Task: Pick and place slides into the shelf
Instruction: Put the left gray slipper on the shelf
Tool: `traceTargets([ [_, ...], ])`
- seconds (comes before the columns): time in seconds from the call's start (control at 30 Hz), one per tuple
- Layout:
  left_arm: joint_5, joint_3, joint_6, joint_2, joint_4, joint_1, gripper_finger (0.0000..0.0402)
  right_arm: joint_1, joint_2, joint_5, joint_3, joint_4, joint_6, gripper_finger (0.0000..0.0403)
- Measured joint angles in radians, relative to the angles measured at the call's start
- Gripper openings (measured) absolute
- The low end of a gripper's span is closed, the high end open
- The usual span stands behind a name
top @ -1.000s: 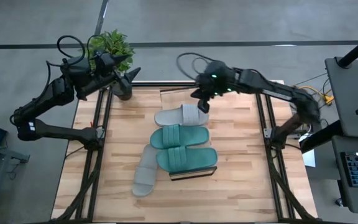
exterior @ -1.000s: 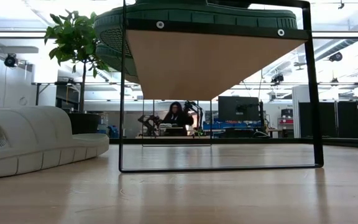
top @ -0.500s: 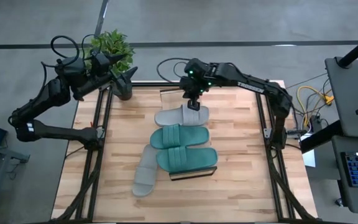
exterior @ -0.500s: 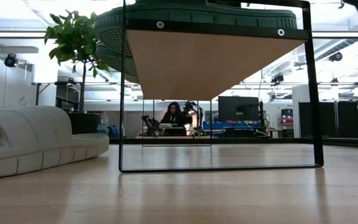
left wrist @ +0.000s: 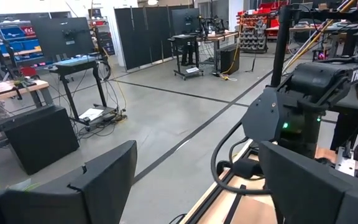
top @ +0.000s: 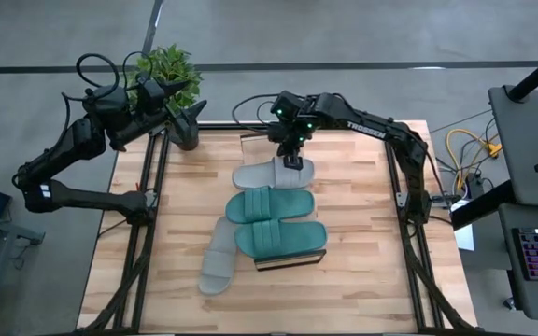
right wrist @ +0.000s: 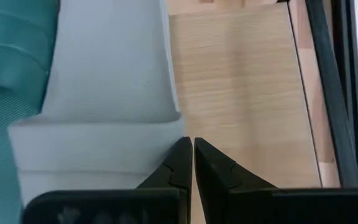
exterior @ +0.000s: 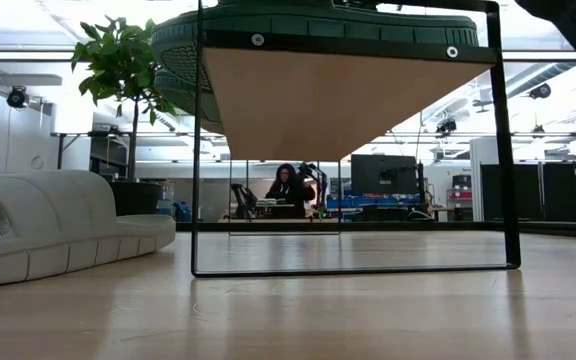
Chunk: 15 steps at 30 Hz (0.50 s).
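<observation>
One grey slide [top: 261,175] lies at the table's far middle, sole down. My right gripper [top: 292,160] is shut and points steeply down at the far edge of its strap [right wrist: 98,146]. A teal slide [top: 269,204] lies just nearer. The other teal slide [top: 283,238] rests on the shelf's wood top [exterior: 338,100]. The second grey slide [top: 218,261] lies at the shelf's left [exterior: 58,225]. My left gripper [top: 191,116] is open and held level beyond the far left corner, with nothing between its fingers [left wrist: 104,180]. My right gripper's shut fingertips [right wrist: 185,149] stand right at the corner of the grey slide's strap edge [right wrist: 173,121], coming from above and slanting down. I cannot tell whether they touch it. The slide lies flat on the shelf's wood top.
A potted plant [top: 166,70] stands at the far left corner by my left gripper. Black frame rails [top: 152,187] [top: 395,187] run along both table sides. Bare wood [right wrist: 241,93] shows to the right of the slides. A person sits far off in the room [exterior: 286,185].
My right arm has drawn its elbow in. Its gripper has moved a little toward the table's left and down toward the far grey slide, tipping more steeply downward. It stays shut. The slides and shelf have kept still.
</observation>
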Motion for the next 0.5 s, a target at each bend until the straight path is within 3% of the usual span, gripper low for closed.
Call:
traceTargets([
  [0.33,-0.008,0.000,0.000,-0.004,0.000,0.000,0.0322,0.001,-0.058,0.013,-0.001,0.107,0.047,0.0008],
  [0.5,-0.021,-0.001,0.000,-0.028,-0.014,0.000,0.0322,0.062,-0.068,0.005,-0.001,0.191,0.086,0.0008],
])
